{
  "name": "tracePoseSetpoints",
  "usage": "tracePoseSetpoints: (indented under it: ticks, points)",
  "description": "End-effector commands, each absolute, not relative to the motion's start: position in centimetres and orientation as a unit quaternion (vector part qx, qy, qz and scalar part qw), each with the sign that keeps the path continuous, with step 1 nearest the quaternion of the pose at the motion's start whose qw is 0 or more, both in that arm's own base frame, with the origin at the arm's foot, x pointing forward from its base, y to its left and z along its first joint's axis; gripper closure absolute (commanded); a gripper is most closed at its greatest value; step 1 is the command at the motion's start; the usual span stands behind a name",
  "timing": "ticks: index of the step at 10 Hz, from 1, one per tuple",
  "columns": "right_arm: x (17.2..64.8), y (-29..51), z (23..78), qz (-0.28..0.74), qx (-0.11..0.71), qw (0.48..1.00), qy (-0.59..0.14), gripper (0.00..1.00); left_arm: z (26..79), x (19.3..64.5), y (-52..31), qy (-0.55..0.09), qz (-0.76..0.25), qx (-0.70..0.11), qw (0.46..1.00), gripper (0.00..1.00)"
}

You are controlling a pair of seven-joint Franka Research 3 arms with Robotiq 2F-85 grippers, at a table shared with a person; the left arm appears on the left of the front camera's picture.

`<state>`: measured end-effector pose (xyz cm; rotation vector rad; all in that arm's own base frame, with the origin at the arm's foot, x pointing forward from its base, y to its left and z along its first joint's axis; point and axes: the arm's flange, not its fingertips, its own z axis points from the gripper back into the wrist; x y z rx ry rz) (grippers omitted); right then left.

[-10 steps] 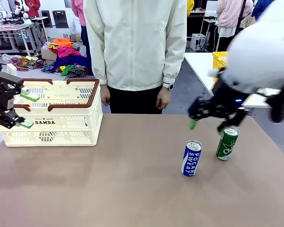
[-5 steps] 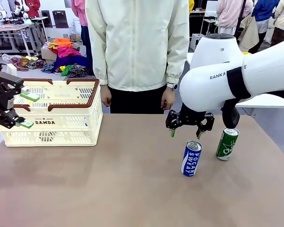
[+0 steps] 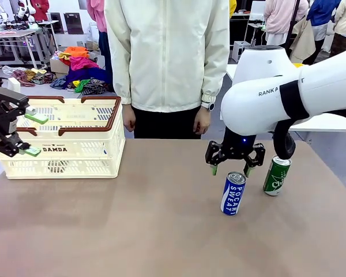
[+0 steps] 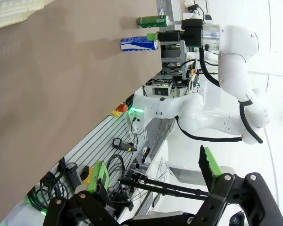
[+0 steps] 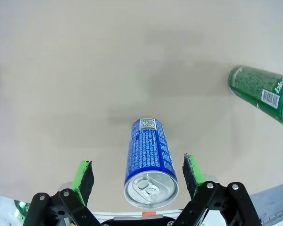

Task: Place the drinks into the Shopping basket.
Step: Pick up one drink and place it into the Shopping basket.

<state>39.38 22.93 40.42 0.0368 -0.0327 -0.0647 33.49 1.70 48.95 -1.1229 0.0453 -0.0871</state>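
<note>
Blue slim drink can (image 3: 233, 193) with white "Pocari Sweat" lettering and a silver top stands upright on the brown table (image 3: 132, 225), straight below the right gripper (image 3: 230, 171). That gripper's green-padded fingers are spread wide with nothing between them, and they point down, one on either side of the can's top and just above it. In the right wrist view the silver lid sits between the two pads, slightly nearer one than the other. The can's long axis is vertical, in line with the fingers, so a straight descent looks like the move needed before closing.

Just beside it, on the robot's right and a little farther across the table, stands the green slim drink can (image 3: 276, 176), apart from the blue one. It is near the outer finger, which could nudge it on the way down.

The cream-white slatted plastic crate (image 3: 75, 156) with brown-red rim handles sits well apart at the table's left end. The left gripper (image 3: 34, 135) hangs by it, its fingers also spread and empty, far from both cans. The person's hands (image 3: 200, 122) hang at the far edge, clear of the path.
</note>
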Motion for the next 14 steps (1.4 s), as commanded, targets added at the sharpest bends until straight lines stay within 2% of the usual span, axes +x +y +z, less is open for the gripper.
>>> tracePoseSetpoints:
  ticks: [1,8,9,10,11,14]
  points:
    - [38.8,22.5,40.4,-0.028,0.012,1.000,-0.003,0.00,49.1,33.3,1.9,0.024,-0.043,-0.532,0.845,0.00]
    - [38.8,22.0,37.7,-0.016,0.015,0.999,0.050,0.00,49.1,33.3,1.9,0.024,-0.043,-0.532,0.845,0.00]
    - [38.8,22.0,37.6,-0.017,0.014,0.998,0.058,0.07,49.1,33.3,1.9,0.024,-0.043,-0.532,0.845,0.00]
    - [38.8,22.0,37.8,-0.016,0.013,0.998,0.065,0.67,49.1,33.3,1.9,0.024,-0.043,-0.532,0.845,0.00]
    - [38.8,22.0,37.8,-0.016,0.015,0.997,0.067,1.00,49.1,33.3,1.9,0.024,-0.043,-0.532,0.845,0.00]
    - [38.7,21.9,37.6,-0.021,0.007,0.998,0.050,1.00,49.1,33.3,1.9,0.024,-0.043,-0.532,0.845,0.00]
